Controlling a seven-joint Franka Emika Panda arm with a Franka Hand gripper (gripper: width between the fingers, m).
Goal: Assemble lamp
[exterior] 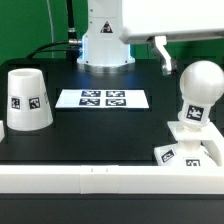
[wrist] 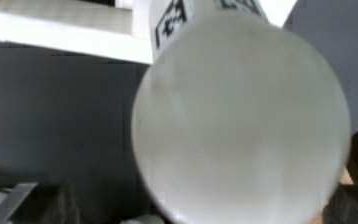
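While the bulb stem [exterior: 200, 90] stands upright on the square base [exterior: 186, 150], the gripper [exterior: 164, 62] is seen hanging apart from it.

Stem and base are located at the exterior view's right, just behind the white front rail [exterior: 90, 180]. The gripper is placed up and to the exterior view's left of the stem's round head [wrist: 238, 125], not touching; the fingers are parted. That head, blurred, fills most of the wrist view. The tapered shade [exterior: 28, 100] is set narrow end up at the exterior view's left, well apart. The marker board [exterior: 102, 98] lies between them on the black table [exterior: 100, 135].
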